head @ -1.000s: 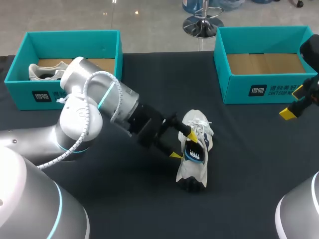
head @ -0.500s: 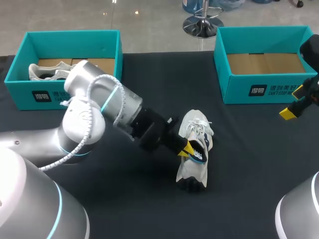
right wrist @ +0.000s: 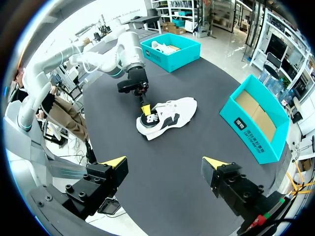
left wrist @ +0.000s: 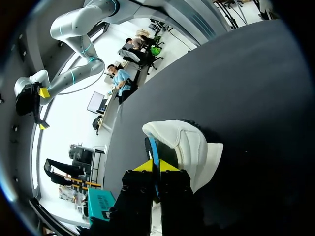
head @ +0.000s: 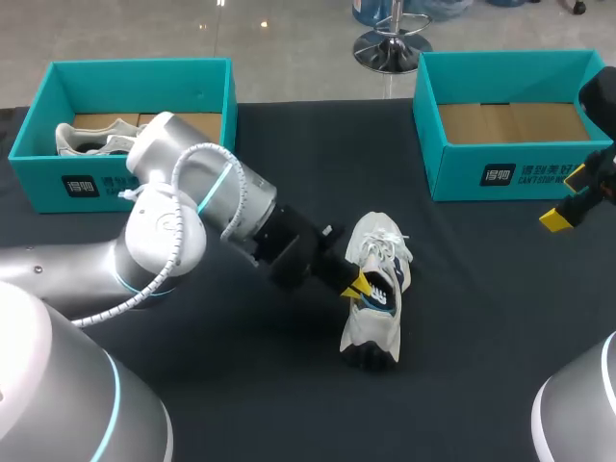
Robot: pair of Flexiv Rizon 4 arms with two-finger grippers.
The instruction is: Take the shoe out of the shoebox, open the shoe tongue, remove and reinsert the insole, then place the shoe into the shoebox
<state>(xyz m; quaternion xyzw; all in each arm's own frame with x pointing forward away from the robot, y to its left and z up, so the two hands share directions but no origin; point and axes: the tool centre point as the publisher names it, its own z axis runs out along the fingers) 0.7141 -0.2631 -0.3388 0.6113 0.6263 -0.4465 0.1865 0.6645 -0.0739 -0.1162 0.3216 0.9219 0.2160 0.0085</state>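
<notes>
The left gripper (head: 362,285) has its yellow fingertips pinched together on a blue flap (left wrist: 151,150) at the mouth of the white shoe (head: 373,327). A second ago they were spread apart. The shoe lies on the black table (head: 481,327), between the left box (head: 144,67) and the right box (head: 462,178). The right gripper (right wrist: 165,164) hangs open near the table's right edge and has not moved.

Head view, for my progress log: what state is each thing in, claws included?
left claw: shut on the insole
right claw: open, holding nothing
insole: one end raised out of the shoe
shoe: on the table, outside both boxes
left shoebox: open, second shoe inside
right shoebox: open, empty
</notes>
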